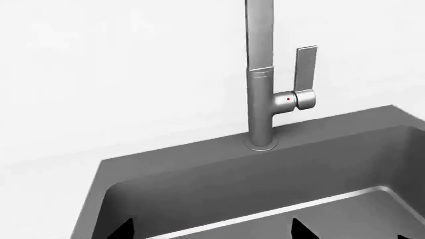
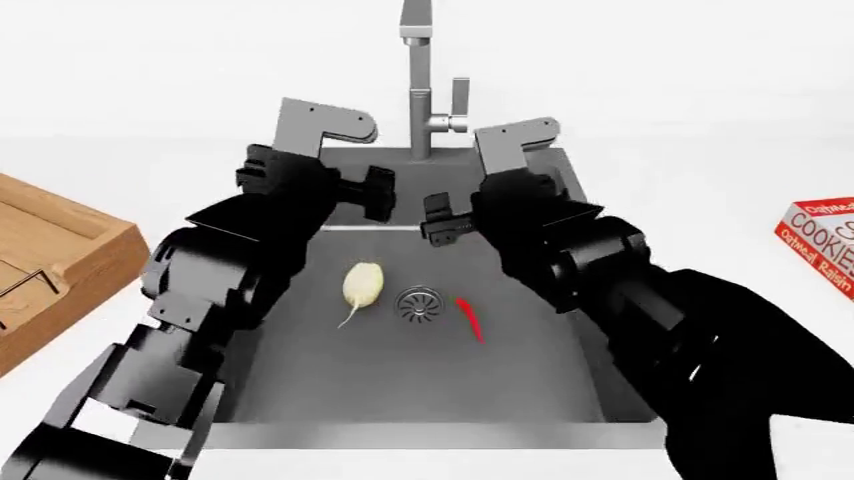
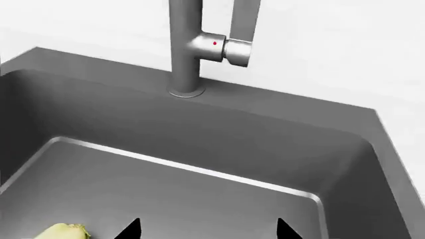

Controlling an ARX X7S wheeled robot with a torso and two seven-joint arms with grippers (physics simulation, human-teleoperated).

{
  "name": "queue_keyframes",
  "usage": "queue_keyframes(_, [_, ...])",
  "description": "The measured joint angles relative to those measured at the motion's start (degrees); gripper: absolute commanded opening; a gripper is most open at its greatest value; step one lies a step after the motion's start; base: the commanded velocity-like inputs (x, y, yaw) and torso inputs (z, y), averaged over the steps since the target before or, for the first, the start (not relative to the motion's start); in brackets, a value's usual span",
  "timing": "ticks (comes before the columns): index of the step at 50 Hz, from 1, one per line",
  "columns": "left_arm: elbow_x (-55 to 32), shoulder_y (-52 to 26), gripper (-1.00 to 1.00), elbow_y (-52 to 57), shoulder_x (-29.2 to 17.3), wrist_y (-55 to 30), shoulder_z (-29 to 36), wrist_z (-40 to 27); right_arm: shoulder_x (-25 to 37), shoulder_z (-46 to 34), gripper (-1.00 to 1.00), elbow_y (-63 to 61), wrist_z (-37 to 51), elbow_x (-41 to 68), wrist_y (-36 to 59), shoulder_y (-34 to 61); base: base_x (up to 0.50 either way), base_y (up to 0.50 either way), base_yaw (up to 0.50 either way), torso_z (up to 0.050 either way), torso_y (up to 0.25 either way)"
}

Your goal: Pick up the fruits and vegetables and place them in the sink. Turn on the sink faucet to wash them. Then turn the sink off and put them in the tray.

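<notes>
The pale root vegetable (image 2: 363, 283) and the red chili pepper (image 2: 469, 316) lie on the floor of the dark grey sink (image 2: 400, 385), on either side of the round drain (image 2: 419, 303). The faucet (image 2: 420, 85) stands at the back rim with its side lever (image 2: 461, 100) upright. My left gripper (image 2: 380, 193) and right gripper (image 2: 439, 219) hover over the back of the basin, both open and empty. The left wrist view shows the faucet (image 1: 260, 99), the lever (image 1: 306, 74) and my left gripper (image 1: 212, 231). The right wrist view shows the faucet (image 3: 184, 50), the root's end (image 3: 63, 232) and my right gripper (image 3: 208, 231).
The wooden tray (image 2: 54, 255) sits on the white counter at the left of the sink. A red-and-white cookie box (image 2: 821, 240) lies on the counter at the right. A white wall rises behind the faucet.
</notes>
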Motion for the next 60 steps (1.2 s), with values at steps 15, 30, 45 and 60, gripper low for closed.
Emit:
queue_keyframes(15, [-9.5, 6.4, 1.00, 33.2, -11.2, -9.4, -10.2, -10.1, 9.3, 1.5, 1.00, -16.3, 15.4, -0.1, -0.8, 7.3, 0.00, 0.00, 0.00, 0.000, 0.000])
queue_keyframes(30, [-17.9, 8.7, 1.00, 53.8, -17.9, -16.8, -17.6, -17.0, 1.1, 1.7, 1.00, 1.7, 10.7, -1.8, -3.2, 10.9, 0.00, 0.00, 0.00, 0.000, 0.000])
queue_keyframes(45, [-23.4, 6.6, 1.00, 60.6, -21.0, -21.0, -22.3, -20.0, -3.6, -0.8, 1.00, 10.3, 8.1, 3.2, -6.9, 9.6, 0.00, 0.00, 0.00, 0.000, 0.000])
queue_keyframes(60, [-28.6, 3.0, 1.00, 64.9, -23.3, -25.1, -26.0, -23.2, -4.6, -4.3, 1.00, 11.8, 7.3, 8.1, -9.3, 8.1, 0.00, 0.00, 0.00, 0.000, 0.000])
